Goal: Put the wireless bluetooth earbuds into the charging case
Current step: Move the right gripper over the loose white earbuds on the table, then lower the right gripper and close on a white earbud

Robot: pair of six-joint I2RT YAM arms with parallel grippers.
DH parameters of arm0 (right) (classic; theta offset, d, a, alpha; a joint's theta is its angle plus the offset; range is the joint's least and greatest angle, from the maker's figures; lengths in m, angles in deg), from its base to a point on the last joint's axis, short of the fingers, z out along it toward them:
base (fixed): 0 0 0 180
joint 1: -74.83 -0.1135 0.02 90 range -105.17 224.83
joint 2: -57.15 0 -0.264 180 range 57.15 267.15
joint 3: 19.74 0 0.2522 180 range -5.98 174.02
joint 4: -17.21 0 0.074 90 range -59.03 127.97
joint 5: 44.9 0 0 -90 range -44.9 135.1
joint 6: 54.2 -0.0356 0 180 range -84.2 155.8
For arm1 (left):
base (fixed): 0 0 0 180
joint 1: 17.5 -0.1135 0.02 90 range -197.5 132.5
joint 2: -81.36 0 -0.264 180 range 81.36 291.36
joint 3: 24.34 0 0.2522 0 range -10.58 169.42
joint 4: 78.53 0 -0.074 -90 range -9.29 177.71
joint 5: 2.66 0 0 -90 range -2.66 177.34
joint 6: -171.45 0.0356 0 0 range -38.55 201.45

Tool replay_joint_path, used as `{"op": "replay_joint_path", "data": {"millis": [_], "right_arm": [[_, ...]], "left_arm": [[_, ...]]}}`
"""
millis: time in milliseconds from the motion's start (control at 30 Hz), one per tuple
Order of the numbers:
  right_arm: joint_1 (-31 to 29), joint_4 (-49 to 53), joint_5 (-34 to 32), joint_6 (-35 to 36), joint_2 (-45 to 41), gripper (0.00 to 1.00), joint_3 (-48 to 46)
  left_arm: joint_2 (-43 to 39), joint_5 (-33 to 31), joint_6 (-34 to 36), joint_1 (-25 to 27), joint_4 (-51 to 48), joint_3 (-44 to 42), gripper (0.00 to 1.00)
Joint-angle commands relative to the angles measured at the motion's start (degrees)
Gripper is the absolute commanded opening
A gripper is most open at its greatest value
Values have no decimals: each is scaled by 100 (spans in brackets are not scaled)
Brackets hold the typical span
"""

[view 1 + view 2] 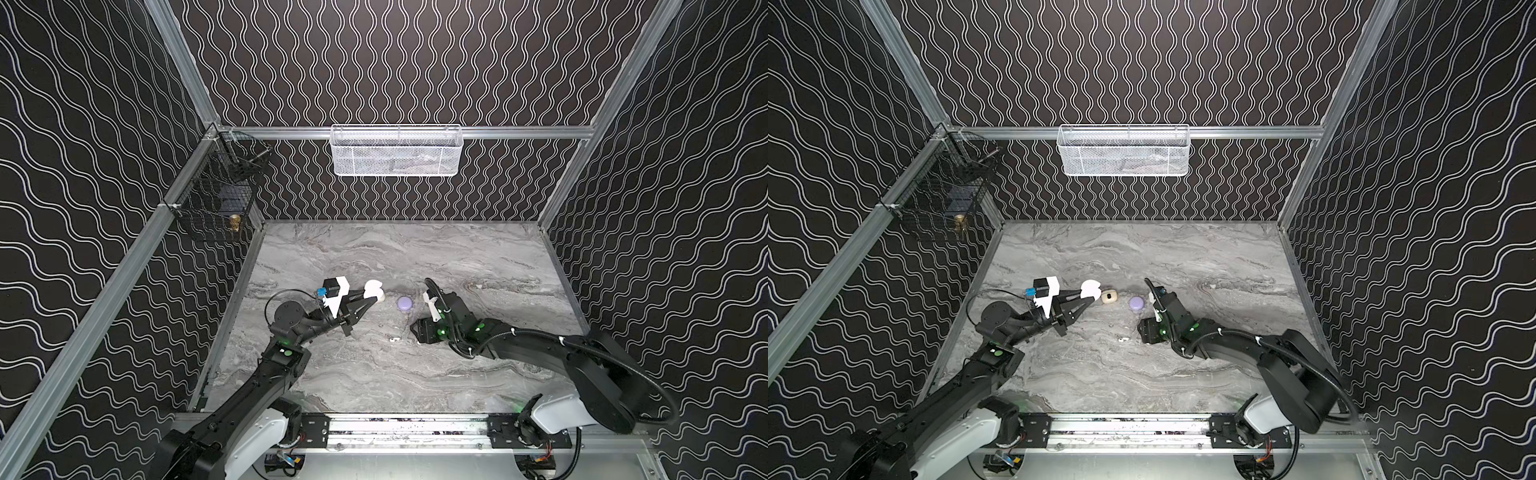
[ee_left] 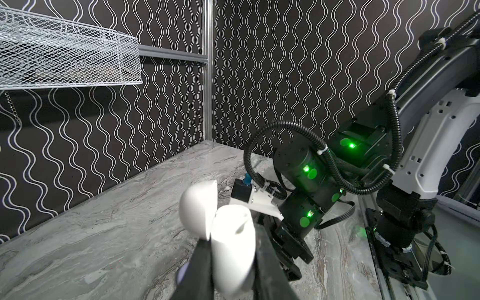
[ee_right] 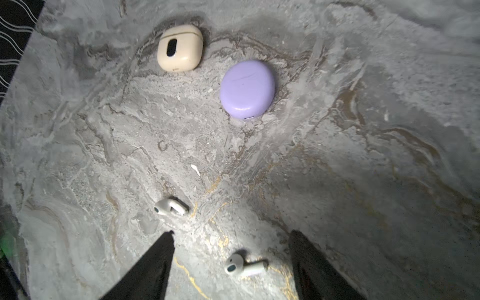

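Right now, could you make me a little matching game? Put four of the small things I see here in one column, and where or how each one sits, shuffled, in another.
Things
1. white case
2. lavender case
3. beige case
4. one white earbud

Places and states
A. shut, dark oval on its top face
B. lying on the table, in the gap of the open right end effector
C. lid open, gripped by the left end effector
D. shut, round, plain top

Pairs: 1-C, 2-D, 3-A, 4-B
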Motion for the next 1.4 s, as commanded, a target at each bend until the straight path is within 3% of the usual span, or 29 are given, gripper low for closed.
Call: {"op": "replay_joint_path", "data": {"millis": [0,200,700,1167,1367], "right_arm": [[-3,-10,270,137,297,73,126],[-11,360,474,141,740,72,413],[-405,638,443,-377,388,71,-22],[-1273,1523,-570,-910,415,71,405],[-1430,1669,-640,-971,457,70,518]], "left_arm": [[10,38,100,-1,159,19,0],[114,39,136,-1,174,63,0],[71,44,121,-2,209,29,0],[23,83,58,-2,273,8,0],[9,74,57,-1,271,11,0]]}}
